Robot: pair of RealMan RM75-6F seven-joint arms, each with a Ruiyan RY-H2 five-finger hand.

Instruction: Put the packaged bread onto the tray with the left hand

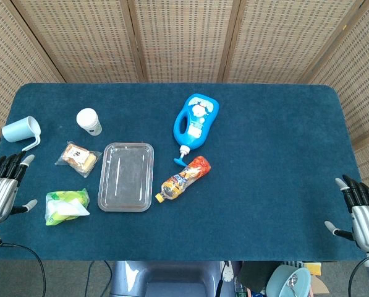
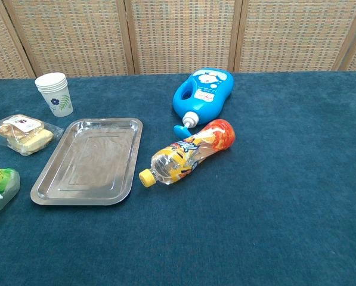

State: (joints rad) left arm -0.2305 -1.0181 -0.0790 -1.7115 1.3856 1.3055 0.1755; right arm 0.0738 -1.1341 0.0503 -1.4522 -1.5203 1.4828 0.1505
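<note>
From the head view, the packaged bread (image 1: 80, 158) lies just left of the tray (image 1: 126, 205), while the left hand (image 1: 2, 190) waits empty at the table's near-left edge, fingers apart, and the right hand (image 1: 362, 213) likewise. In the chest view neither hand shows; the bread (image 2: 24, 134) looks light, soft and crinkly in clear wrap, so a gentle hold across its middle seems best.

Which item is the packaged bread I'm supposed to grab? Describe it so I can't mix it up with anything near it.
Find the metal tray left of the table's middle. The packaged bread lies flat just off the tray's upper left corner, below the paper cup. It is a clear wrapper showing tan bread and a small white label, unlike the green packet nearer the front edge.
</note>
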